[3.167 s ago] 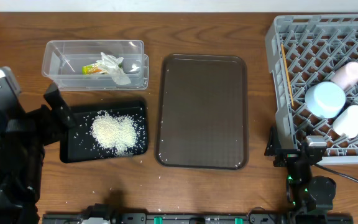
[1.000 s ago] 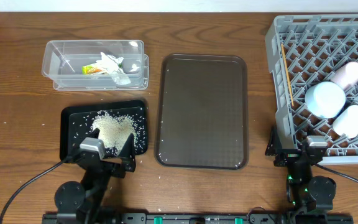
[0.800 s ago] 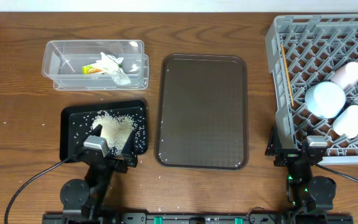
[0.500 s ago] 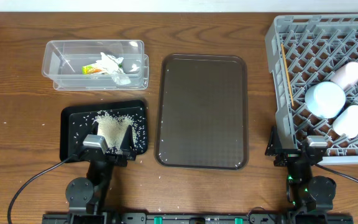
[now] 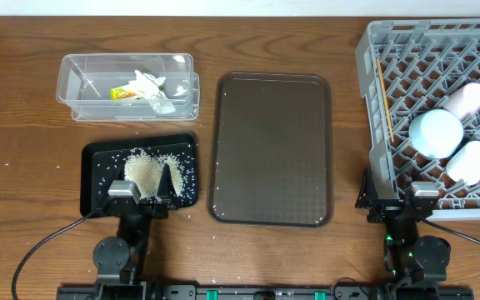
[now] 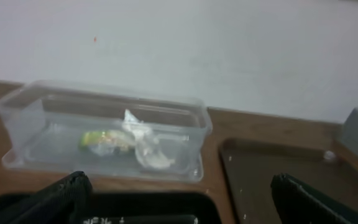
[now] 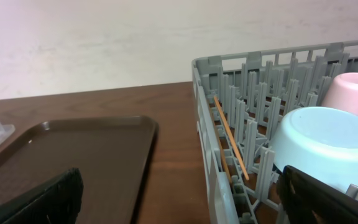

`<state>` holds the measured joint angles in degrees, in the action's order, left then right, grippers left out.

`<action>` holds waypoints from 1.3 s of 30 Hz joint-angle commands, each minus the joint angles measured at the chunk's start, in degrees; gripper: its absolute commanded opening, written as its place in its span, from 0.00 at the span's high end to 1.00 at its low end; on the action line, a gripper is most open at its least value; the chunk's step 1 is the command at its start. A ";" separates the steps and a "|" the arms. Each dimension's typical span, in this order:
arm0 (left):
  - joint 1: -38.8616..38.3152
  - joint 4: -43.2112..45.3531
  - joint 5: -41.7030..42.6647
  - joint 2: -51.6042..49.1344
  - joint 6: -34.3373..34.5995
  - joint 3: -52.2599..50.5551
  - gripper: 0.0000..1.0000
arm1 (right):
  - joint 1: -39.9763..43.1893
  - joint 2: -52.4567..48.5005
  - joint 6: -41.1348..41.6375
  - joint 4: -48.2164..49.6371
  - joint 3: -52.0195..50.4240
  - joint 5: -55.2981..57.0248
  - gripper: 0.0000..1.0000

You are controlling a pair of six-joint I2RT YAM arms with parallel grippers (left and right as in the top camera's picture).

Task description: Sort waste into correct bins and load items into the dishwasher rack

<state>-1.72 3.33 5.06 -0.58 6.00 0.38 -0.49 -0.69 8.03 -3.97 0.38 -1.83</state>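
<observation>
partly, the left hand hides the rice heap.

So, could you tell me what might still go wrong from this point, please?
1. The left jaws stand open over the near edge of the black tray, beside the rice heap. A careless move could nudge the tray and scatter grains onto the table.
2. The right jaws sit close to a corner of the rack. A swing could bump it and shake the chopsticks leaning along its wall.
</observation>
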 commanded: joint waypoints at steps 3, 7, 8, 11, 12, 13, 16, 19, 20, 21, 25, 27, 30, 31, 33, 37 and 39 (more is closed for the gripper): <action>-0.22 -7.28 -4.55 0.48 7.15 -0.15 0.04 | 0.48 0.37 -0.85 -0.22 -0.07 0.26 0.01; -0.09 -7.39 -6.01 0.50 5.79 -0.15 0.03 | 0.48 0.37 -0.85 -0.22 -0.07 0.26 0.01; 0.04 -7.39 -5.99 0.50 5.16 -0.15 0.04 | 0.48 0.37 -0.83 -0.22 -0.07 0.26 0.01; 0.04 -7.39 -5.95 0.50 5.22 -0.15 0.04 | 0.48 0.37 -0.85 -0.22 -0.07 0.26 0.01; 0.04 -7.41 -5.73 0.50 5.22 -0.15 0.04 | 0.48 0.37 -0.85 -0.22 -0.07 0.26 0.01; 0.04 -7.41 -5.68 0.50 5.25 -0.15 0.04 | 0.48 0.37 -0.85 -0.22 -0.07 0.26 0.01; 0.04 -7.41 -5.68 0.50 5.25 -0.15 0.04 | 0.48 0.37 -0.85 -0.22 -0.07 0.26 0.01; 0.04 -7.41 -5.73 0.50 5.22 -0.15 0.04 | 0.48 0.37 -0.83 -0.22 -0.07 0.26 0.01; 0.04 -7.41 -5.73 0.50 5.22 -0.15 0.04 | 0.48 0.37 -0.85 -0.22 -0.07 0.26 0.01; 0.04 -7.41 -5.73 0.50 5.22 -0.15 0.04 | 0.48 0.37 -0.85 -0.22 -0.07 0.26 0.01; 0.04 -7.41 -5.73 0.48 5.22 -0.15 0.04 | 0.48 0.37 -0.85 -0.22 -0.07 0.26 0.01; 0.04 -7.41 -5.73 0.48 5.22 -0.15 0.04 | 0.48 0.37 -0.83 -0.22 -0.07 0.26 0.01; 0.04 -7.41 -5.73 0.37 5.25 -0.15 0.04 | 0.48 0.37 -0.85 -0.22 -0.07 0.26 0.01; 0.04 -7.41 -5.73 0.35 5.22 -0.15 0.04 | 0.48 0.37 -0.83 -0.22 -0.07 0.26 0.01; 0.04 -7.41 -5.73 0.35 5.22 -0.15 0.04 | 0.48 0.37 -0.83 -0.22 -0.07 0.26 0.01; 0.04 -7.41 -5.73 0.35 5.22 -0.15 0.04 | 0.48 0.37 -0.85 -0.22 -0.07 0.26 0.01; 0.04 -7.41 -5.73 0.35 5.22 -0.15 0.04 | 0.48 0.37 -0.85 -0.22 -0.07 0.26 0.01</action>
<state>-1.72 -1.50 1.28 -0.62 10.72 0.99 -0.49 -0.69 8.01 -3.95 0.38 -1.69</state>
